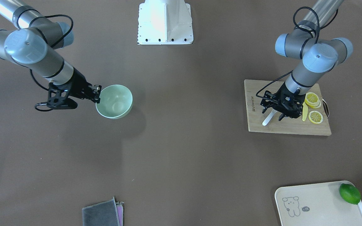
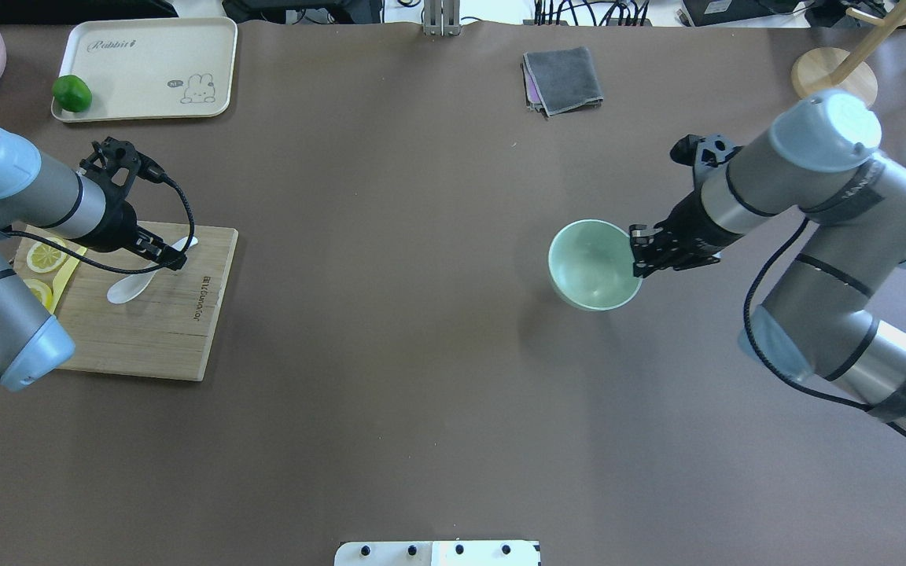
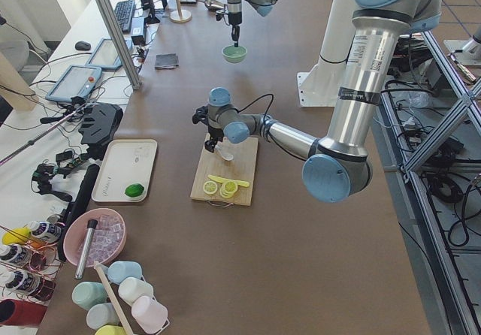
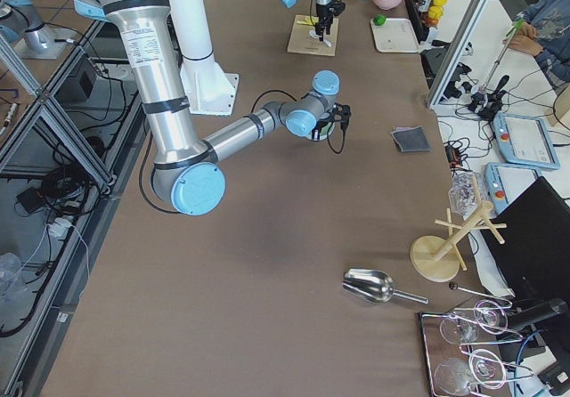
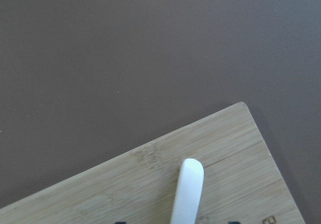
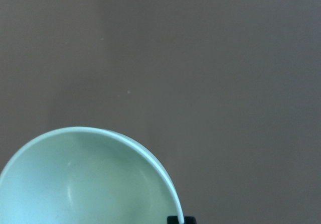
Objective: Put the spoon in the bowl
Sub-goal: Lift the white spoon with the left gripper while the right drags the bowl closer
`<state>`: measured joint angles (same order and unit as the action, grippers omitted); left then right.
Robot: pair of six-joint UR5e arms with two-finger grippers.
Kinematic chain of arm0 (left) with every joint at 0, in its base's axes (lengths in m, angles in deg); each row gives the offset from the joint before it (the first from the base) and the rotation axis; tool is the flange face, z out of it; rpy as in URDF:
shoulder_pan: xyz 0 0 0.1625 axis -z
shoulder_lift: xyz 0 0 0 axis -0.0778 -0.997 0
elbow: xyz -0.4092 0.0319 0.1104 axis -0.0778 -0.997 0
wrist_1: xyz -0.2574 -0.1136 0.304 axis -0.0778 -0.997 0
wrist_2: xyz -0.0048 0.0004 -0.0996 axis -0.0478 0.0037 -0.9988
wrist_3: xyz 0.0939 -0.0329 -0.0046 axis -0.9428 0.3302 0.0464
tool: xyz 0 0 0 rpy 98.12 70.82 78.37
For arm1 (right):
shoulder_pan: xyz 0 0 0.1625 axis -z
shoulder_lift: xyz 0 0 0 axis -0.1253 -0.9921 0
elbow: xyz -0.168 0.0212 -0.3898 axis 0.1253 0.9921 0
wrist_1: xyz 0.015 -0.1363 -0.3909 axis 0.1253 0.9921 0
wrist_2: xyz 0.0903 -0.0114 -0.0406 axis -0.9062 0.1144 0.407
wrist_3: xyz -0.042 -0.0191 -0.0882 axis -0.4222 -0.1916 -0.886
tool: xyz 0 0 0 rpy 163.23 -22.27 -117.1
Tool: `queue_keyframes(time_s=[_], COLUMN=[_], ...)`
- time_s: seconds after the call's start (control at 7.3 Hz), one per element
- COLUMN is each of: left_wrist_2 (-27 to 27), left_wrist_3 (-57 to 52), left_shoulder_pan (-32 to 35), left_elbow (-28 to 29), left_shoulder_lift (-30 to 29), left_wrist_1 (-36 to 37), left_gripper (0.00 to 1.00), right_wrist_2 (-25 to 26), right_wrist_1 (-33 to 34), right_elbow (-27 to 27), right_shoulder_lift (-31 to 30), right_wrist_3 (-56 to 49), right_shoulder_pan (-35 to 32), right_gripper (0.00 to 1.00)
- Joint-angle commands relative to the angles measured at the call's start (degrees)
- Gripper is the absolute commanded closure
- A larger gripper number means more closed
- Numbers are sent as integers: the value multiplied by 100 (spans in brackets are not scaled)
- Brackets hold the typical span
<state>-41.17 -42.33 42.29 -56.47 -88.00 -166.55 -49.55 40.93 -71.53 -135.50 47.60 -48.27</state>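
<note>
**Left gripper astride spoon handle, right one pinching the bowl rim**

We see the spoon [image 2: 127,289] lying on the cutting board [image 2: 154,338], scoop toward the robot and handle pointing away. The lemon slices [image 1: 315,117] and a yellow knife [image 1: 304,113] are beside it. The left gripper [image 2: 170,258] is down over the handle. Its jaws stand apart with the handle between them, and from the left wrist view we judge it has hold of nothing yet. Going for the handle makes sense, since the scoop is wide and glossy.

The right gripper [image 2: 638,251] is clamped on the rim of the bowl [image 2: 591,263]. We judge this is to steady or present the bowl for a clean drop. The bowl looks empty and is well apart from the board, across the table [image 2: 421,354].

Next for us: close, lift, carry over. The risk is the slick handle slipping.
</note>
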Motion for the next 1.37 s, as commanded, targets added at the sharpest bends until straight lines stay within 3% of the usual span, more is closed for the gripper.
queue_keyframes(time_s=[0.0,0.14,0.55,0.82,0.96,1.23], left_wrist_2=[68,-19,-143,-221,-187,-152], left_wrist_3=[-28,-45,59,1135,1663,2334], left_shoulder_pan=[-96,-87,-78,-183,-480,-710], left_elbow=[47,-14,-129,-243,-313,-331], left_shoulder_lift=[-4,5,-274,-853,-1065,-1391], left_wrist_1=[0,26,122,290,290,290], left_gripper=[72,100,100,100,100,100], right_wrist_2=[646,823,1719,2341,2362,2310], right_wrist_1=[33,51,60,60,77,778], right_elbow=[20,38,353,792,829,663], right_shoulder_lift=[629,893,1464,1825,1827,1853], right_wrist_3=[970,1349,1913,2099,2065,1671], right_shoulder_pan=[799,1037,1863,2260,2235,1955], right_gripper=[100,100,100,100,100,100])
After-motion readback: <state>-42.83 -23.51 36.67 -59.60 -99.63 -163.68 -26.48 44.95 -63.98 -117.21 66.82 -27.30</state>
